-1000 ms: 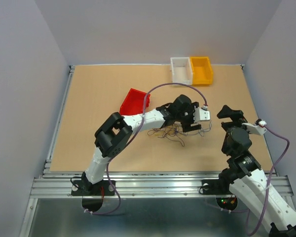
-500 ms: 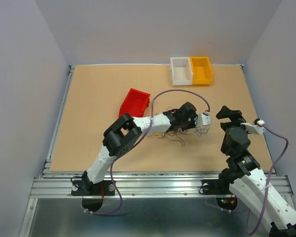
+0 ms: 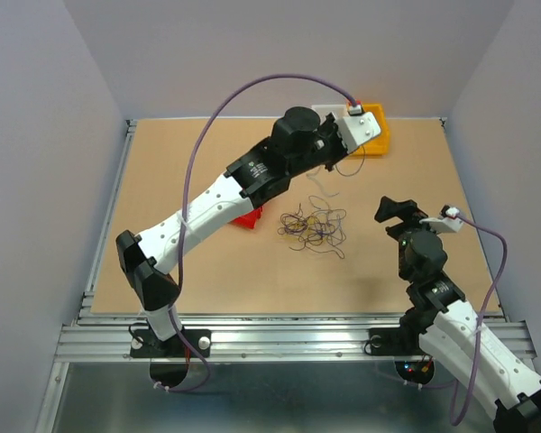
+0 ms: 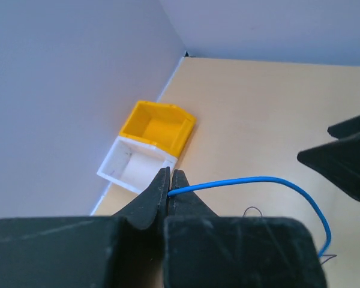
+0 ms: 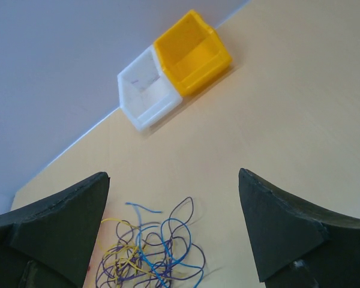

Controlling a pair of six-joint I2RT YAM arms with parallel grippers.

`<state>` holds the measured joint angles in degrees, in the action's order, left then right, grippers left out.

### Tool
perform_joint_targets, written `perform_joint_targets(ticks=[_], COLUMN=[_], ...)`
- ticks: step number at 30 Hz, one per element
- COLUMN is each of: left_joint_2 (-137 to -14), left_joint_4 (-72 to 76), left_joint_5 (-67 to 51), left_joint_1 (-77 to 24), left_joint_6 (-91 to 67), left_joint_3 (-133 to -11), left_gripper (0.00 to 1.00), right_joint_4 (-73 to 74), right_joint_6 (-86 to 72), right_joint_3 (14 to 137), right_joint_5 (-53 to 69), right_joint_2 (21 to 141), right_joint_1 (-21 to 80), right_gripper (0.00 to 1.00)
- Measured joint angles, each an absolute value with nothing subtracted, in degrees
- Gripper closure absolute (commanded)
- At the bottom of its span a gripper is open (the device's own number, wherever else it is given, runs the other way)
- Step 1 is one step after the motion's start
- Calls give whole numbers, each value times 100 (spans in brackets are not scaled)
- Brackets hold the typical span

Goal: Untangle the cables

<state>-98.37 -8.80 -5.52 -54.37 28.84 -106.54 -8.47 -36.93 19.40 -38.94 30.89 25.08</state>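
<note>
**A:** Now, entry one. What do we log for the left gripper (image 4: pixel 170 180)?

**B:** Jaws pressed together on the very end of one blue wire (image 4: pixel 258 179), held high over the far part of the table (image 3: pixel 180 180). From the pinch the wire arcs out to the right and drops away. We cannot see whether its lower end is free.

**A:** Entry two, the cables?

**B:** One loose clump of cables (image 3: pixel 314 227) lies flat near the middle of the table, on the near side of the raised gripper. It is blue, purple and yellow strands, looped through one another.

**A:** Entry three, surroundings?

**B:** A white bin (image 4: pixel 129 168) and a yellow bin (image 4: pixel 162 126) touch side by side at the far edge. A red bin (image 3: pixel 250 216) sits left of the clump, partly hidden by the left arm. The right gripper (image 3: pixel 392 209) is to the right of the clump with its jaws wide apart and nothing between them.

**A:** Entry four, hazards?

**B:** We count three.
- The grip is on the tip of a very thin wire, so any snag on the lower end could pull it out of the jaws.
- If that end is threaded through the clump, more pulling would drag the whole clump or tighten a knot.
- Nothing pins the clump down, so it may lift with the wire.
</note>
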Motion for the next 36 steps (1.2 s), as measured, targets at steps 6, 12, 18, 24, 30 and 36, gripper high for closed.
perform_joint_targets(ticks=[6,12,18,24,30,36], left_joint_2=[-10110,-9994,-9607,-8986,-7865,-6917], left_joint_4=[-1793,-2106,-2088,-1623,-921,-163], left_joint_5=[-325,-285,-255,-882,-735,-93], left_joint_1=[-5192,-5068,-4960,-3846,-2967,-2805], left_joint_6=[2482,2303,2270,1992,1868,1769], left_joint_3=[-12335,-12814,-11878,-9961,-7767,-6578], left_gripper=[100,100,100,100,100,100], right_joint_4=[-1728,-2467,-2624,-2729,-2775,-2777], right_joint_6=[-3238,-2812,-2698,-2676,-2674,-2674], right_joint_3=[1667,1527,1527,1529,1527,1527], right_joint_5=[-2768,-1452,-847,-679,-646,-644], right_joint_2=[3076,3424,3841,3800,3758,3760], right_joint_1=[2508,2510,2508,2508,2508,2508], right_gripper=[7,7,8,8,9,9])
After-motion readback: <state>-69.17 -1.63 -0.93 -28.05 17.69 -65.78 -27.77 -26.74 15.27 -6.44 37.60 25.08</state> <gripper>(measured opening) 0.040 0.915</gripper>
